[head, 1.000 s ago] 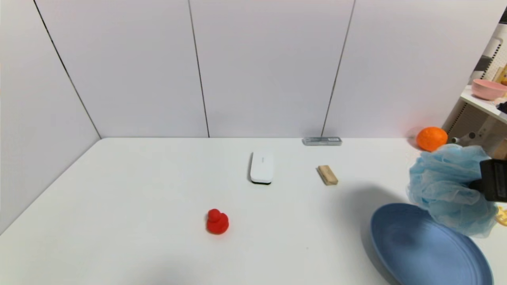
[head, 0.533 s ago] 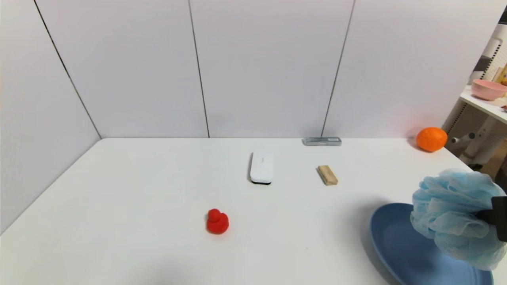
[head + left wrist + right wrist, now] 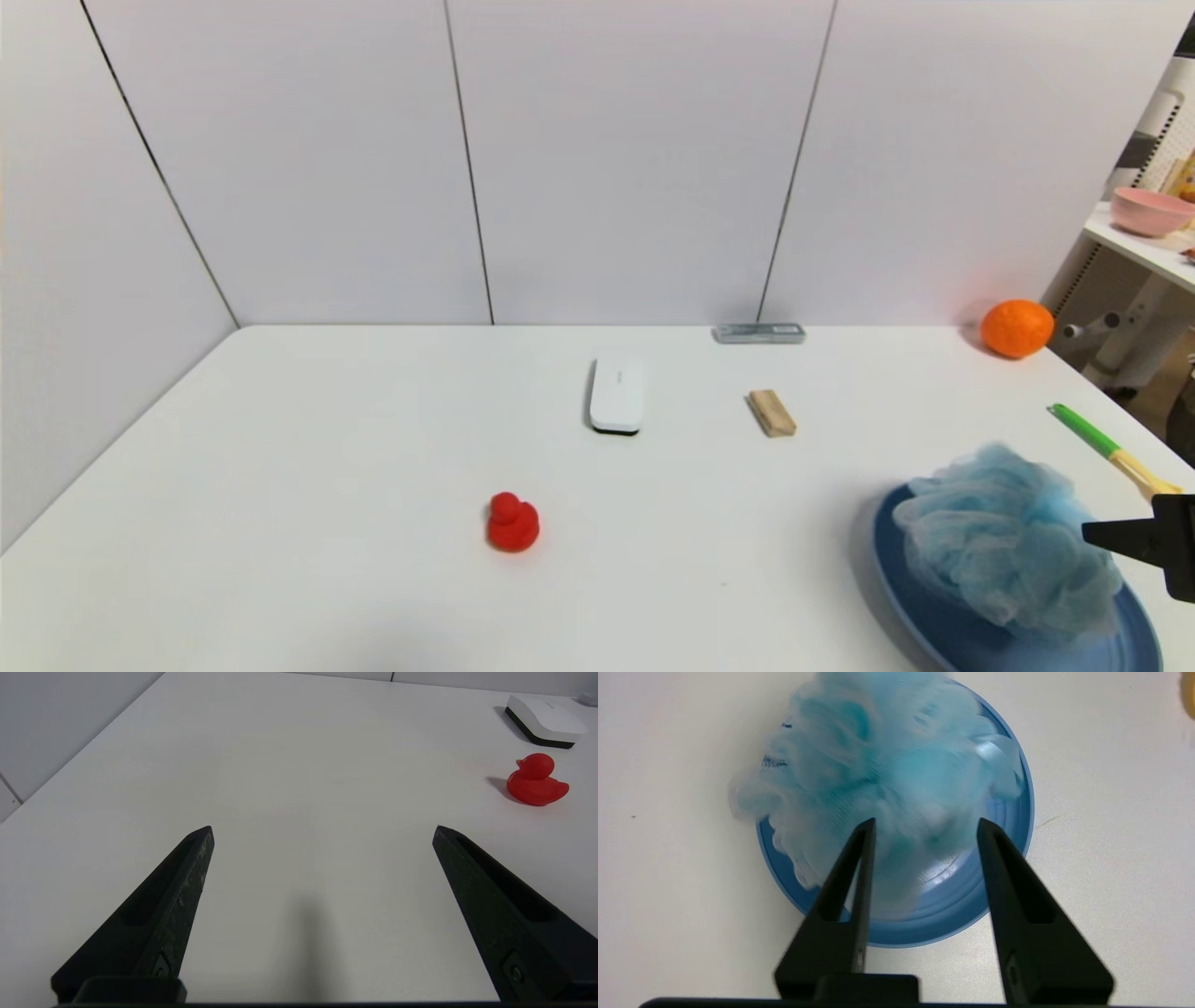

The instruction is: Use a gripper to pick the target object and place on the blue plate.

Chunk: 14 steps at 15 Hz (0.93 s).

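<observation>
Left gripper (image 3: 322,830) is hanging just above the white table (image 3: 280,765), jaws spread wide with nothing between them. Off to one side there's a red rubber duck (image 3: 536,780), and a white eraser-looking block with a black base (image 3: 544,721) just past it.

The light blue pouf (image 3: 1013,541) has come down out of the air and now sits on the blue plate (image 3: 910,597), spilling over its rim. The right gripper (image 3: 924,826) has let go: its fingers (image 3: 859,858) stand apart above the pouf, which lies beyond their tips. A green-handled tool (image 3: 1106,448) has come into sight.
</observation>
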Each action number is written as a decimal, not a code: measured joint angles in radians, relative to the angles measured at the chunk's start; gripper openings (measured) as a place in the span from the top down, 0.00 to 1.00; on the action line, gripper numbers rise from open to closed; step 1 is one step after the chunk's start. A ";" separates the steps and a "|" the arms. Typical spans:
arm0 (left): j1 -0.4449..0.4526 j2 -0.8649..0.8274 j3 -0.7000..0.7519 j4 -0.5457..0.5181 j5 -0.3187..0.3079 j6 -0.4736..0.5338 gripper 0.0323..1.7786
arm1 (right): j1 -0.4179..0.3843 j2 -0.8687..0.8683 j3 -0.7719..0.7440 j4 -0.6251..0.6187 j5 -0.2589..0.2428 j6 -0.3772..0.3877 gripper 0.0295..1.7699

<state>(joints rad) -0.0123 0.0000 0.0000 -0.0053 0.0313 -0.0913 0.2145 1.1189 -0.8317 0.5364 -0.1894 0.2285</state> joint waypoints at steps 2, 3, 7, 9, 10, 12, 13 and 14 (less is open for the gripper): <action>0.000 0.000 0.000 0.000 0.000 0.000 0.05 | 0.000 0.000 0.000 0.000 -0.001 -0.001 0.43; 0.000 0.000 0.000 0.000 0.000 0.000 0.05 | 0.000 -0.001 -0.003 -0.001 -0.003 -0.002 0.39; 0.000 0.000 0.000 0.000 0.000 0.000 0.05 | 0.000 -0.003 -0.080 -0.010 -0.035 -0.013 0.24; 0.000 0.000 0.000 0.000 0.000 0.000 0.05 | -0.001 -0.009 -0.146 -0.032 -0.039 -0.020 0.20; 0.000 0.000 0.000 0.000 0.000 0.000 0.05 | -0.001 -0.017 -0.169 -0.066 -0.040 -0.032 0.18; 0.000 0.000 0.000 0.000 0.000 0.000 0.05 | -0.004 -0.050 -0.170 -0.146 -0.040 -0.069 0.15; 0.000 0.000 0.000 0.000 0.000 0.000 0.05 | -0.006 -0.077 -0.147 -0.185 -0.040 -0.090 0.13; 0.000 0.000 0.000 0.000 0.001 0.000 0.05 | -0.010 -0.106 -0.114 -0.222 -0.040 -0.108 0.12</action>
<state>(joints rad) -0.0123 0.0000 0.0000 -0.0057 0.0321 -0.0917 0.2049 1.0132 -0.9453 0.3145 -0.2289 0.1206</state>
